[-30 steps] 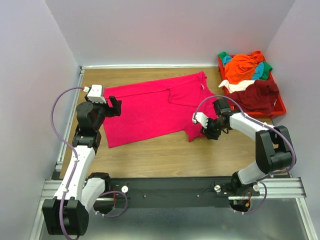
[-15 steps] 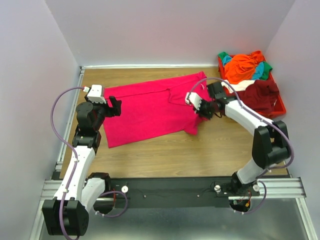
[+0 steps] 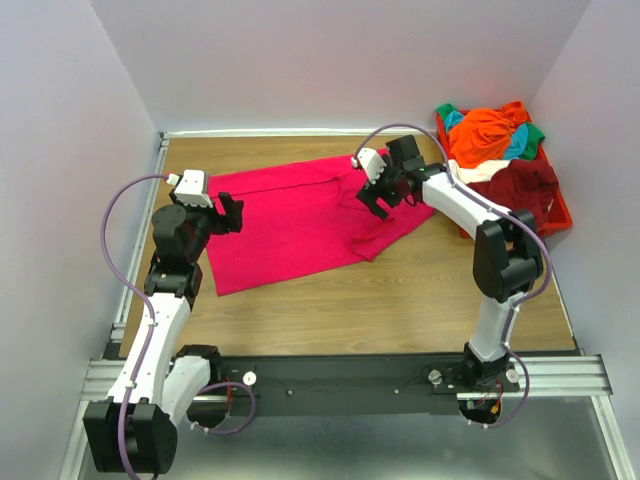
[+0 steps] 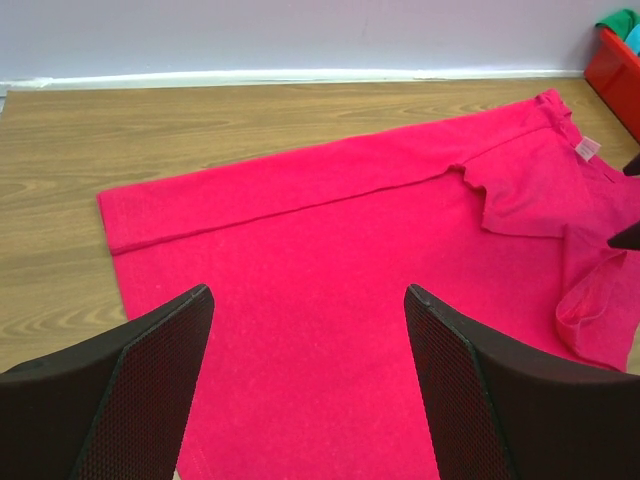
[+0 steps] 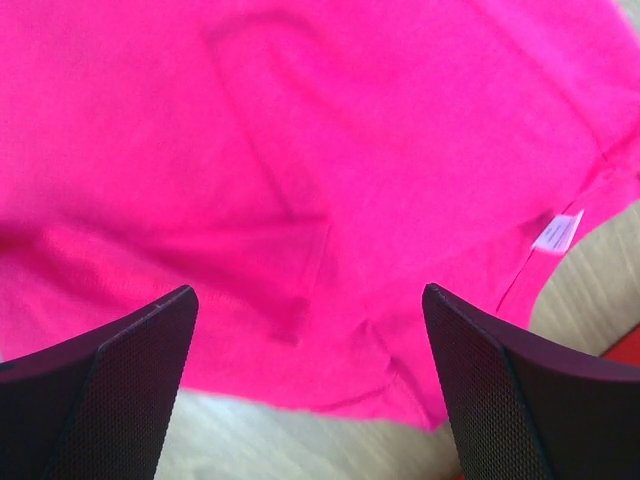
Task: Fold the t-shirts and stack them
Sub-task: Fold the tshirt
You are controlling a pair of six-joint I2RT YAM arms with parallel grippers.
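A magenta t-shirt (image 3: 290,220) lies spread on the wooden table, its right side folded in and rumpled. My right gripper (image 3: 375,200) hovers over that folded part, open, with nothing between its fingers. In the right wrist view the shirt (image 5: 350,150) fills the frame under the right gripper (image 5: 310,290), its white label (image 5: 556,232) at the neck. My left gripper (image 3: 235,212) stands open at the shirt's left edge. In the left wrist view the left gripper (image 4: 308,300) is above flat shirt cloth (image 4: 330,230). Orange (image 3: 485,130), maroon (image 3: 515,190), teal (image 3: 515,147) and green (image 3: 536,131) t-shirts lie piled at the back right.
The pile sits in a red plastic bin (image 3: 557,216) against the right wall; its corner (image 4: 615,65) shows in the left wrist view. Pale walls close in the table on the left, back and right. Bare wood (image 3: 400,300) lies between the shirt and the arm bases.
My right gripper moved back and to the left, dragging the shirt's lower right corner over onto the shirt, then opened and let it go. The left arm has not moved.
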